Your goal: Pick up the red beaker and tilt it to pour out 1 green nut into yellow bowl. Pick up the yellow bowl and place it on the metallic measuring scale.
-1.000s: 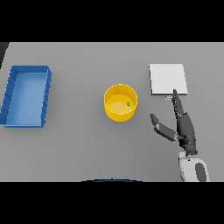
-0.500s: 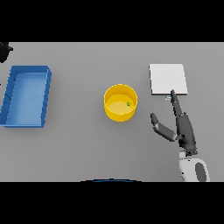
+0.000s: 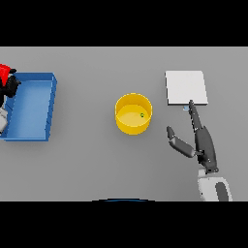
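Beaker back at the left edge, nut in the bowl

The left hand (image 3: 11,86) has come into view gripping the red beaker (image 3: 4,73) beside the blue tray (image 3: 30,107); right hand (image 3: 203,143) unmoved, fingers straight near the scale (image 3: 186,87). Bowl (image 3: 133,113) mid-bench holds the nut (image 3: 142,115). No writing legible.

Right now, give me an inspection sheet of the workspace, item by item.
Surface: grey table, flat.
Job's things: yellow bowl upright mid-table, one green nut inside; metallic scale to its right, nothing on it; red beaker at the left edge, partly cut off.
Clutter: blue bin on the left.
Hands: left hand at the left edge by the beaker, grip unclear; right hand open in front of the scale, fingers straight, tips at the scale's near edge.
Cables: nothing seen.
Surroundings: nothing seen.
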You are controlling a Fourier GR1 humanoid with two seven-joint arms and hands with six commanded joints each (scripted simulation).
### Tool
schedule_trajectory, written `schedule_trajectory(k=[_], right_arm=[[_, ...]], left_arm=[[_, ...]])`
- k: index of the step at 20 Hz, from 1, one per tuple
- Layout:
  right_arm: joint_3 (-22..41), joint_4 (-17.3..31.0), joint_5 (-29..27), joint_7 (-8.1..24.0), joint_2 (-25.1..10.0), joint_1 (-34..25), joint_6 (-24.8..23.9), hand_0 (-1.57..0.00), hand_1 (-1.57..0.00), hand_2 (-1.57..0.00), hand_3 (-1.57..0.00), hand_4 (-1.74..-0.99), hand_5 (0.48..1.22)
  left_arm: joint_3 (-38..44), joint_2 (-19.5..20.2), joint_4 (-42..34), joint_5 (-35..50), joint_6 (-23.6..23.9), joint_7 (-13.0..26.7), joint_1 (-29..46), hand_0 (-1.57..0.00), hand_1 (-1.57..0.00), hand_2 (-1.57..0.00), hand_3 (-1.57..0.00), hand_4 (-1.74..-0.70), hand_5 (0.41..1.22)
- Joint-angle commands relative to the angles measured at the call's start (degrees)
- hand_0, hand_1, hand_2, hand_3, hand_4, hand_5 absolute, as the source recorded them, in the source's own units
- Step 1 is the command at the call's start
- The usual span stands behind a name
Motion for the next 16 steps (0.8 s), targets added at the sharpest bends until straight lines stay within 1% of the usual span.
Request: schedule_trajectory(k=[1, 2, 3, 4, 5, 6, 7, 8, 9, 10, 12, 14, 15, 16], right_arm=[[0.1, 0.8, 0.3, -0.2, 0.3, 0.1, -0.3, 0.0, 0.0, 0.0, 0.0, -1.203, 0.663], [0.1, 0.7, 0.2, -0.5, 0.2, 0.0, -0.2, 0.0, 0.0, 0.0, 0.0, -1.205, 0.664], [-0.2, 0.6, 0.2, -1.5, -0.2, 0.2, -0.2, 0.0, 0.0, 0.0, 0.0, -1.202, 0.667], [-0.3, 0.7, 0.1, -1.2, -0.3, 0.1, -0.2, 0.0, 0.0, 0.0, 0.0, -1.197, 0.664], [-0.3, 0.7, 0.0, -1.1, -0.3, 0.1, -0.2, 0.0, 0.0, 0.0, 0.0, -1.192, 0.663], [-0.3, 0.8, -0.3, -1.6, -0.2, 0.4, 0.1, 0.0, 0.0, 0.0, 0.0, -1.188, 0.663], [-0.4, 1.1, -0.1, -1.4, -0.3, 0.1, -0.1, 0.0, 0.0, 0.0, 0.0, -1.187, 0.664], [-0.3, 0.4, -0.1, -2.1, -0.4, 0.7, -0.1, 0.0, 0.0, 0.0, 0.0, -1.185, 0.665], [0.0, 0.1, 0.1, -1.5, -0.3, 0.5, -0.1, 0.0, 0.0, 0.0, 0.0, -1.181, 0.665], [0.3, 0.0, 0.5, -1.7, -0.2, 1.3, -0.1, 0.0, 0.0, 0.0, 0.0, -1.182, 0.667], [0.4, -0.6, 0.1, -0.9, -0.1, 1.7, 0.2, 0.0, 0.0, 0.0, 0.0, -1.187, 0.667], [0.5, -1.0, 0.5, -0.7, -0.3, 1.5, 0.0, 0.0, 0.0, 0.0, 0.0, -1.187, 0.666], [0.9, -0.8, 0.6, 0.1, 0.0, 1.5, 0.3, 0.0, 0.0, 0.0, 0.0, -1.188, 0.668], [1.0, -1.4, 0.9, 1.6, 0.5, 1.0, -0.1, 0.0, 0.0, 0.0, 0.0, -1.187, 0.663]], left_arm=[[-0.4, 0.4, -0.1, 0.2, 0.1, 0.0, 0.4, -1.57, -1.57, -1.57, -1.55, -1.74, 1.039], [-1.7, 0.7, 0.6, 0.3, 0.2, 0.1, 0.1, -1.57, -1.57, -1.57, -1.55, -1.74, 0.967], [-2.8, 0.9, 1.0, 0.7, -0.6, 0.1, -0.4, -1.57, -1.57, -1.57, -1.55, -1.67, 0.908], [-3.5, 1.6, 0.5, 1.2, -1.6, 0.2, 0.0, -1.57, -1.57, -1.57, -1.5, -1.53, 0.865], [-3.5, 1.7, 0.1, 1.0, -2.6, 0.1, 0.2, -1.56, -1.45, -1.43, -1.36, -1.37, 0.83], [-3.4, 2.8, -2.1, 3.4, -6.0, -0.9, 1.4, -1.46, -1.18, -1.19, -1.13, -1.23, 0.803], [-3.6, 3.7, -3.8, 5.0, -9.0, -0.2, 2.0, -1.17, -0.94, -0.96, -0.9, -1.12, 0.778], [-3.9, 4.5, -4.7, 6.3, -11.5, 0.1, 2.0, -0.93, -0.76, -0.77, -0.72, -1.03, 0.758], [-4.3, 5.1, -5.6, 7.2, -12.8, 0.1, 2.2, -0.75, -0.6, -0.61, -0.58, -0.97, 0.74], [-4.4, 5.7, -6.1, 7.7, -14.0, 0.1, 2.4, -0.6, -0.48, -0.49, -0.46, -0.92, 0.723], [-4.0, 6.6, -6.6, 9.0, -15.8, -0.4, 2.6, -0.38, -0.31, -0.31, -0.3, -0.85, 0.698], [-3.7, 6.6, -6.7, 9.6, -16.0, -0.7, 2.7, -0.24, -0.2, -0.2, -0.19, -0.82, 0.684], [-3.6, 6.3, -6.2, 9.6, -16.1, -0.6, 2.1, -0.19, -0.16, -0.16, -0.15, -0.8, 0.679], [-3.5, 5.5, -5.7, 9.4, -15.2, -1.7, 2.1, -0.16, -0.13, -0.13, -0.12, -0.8, 0.678]])
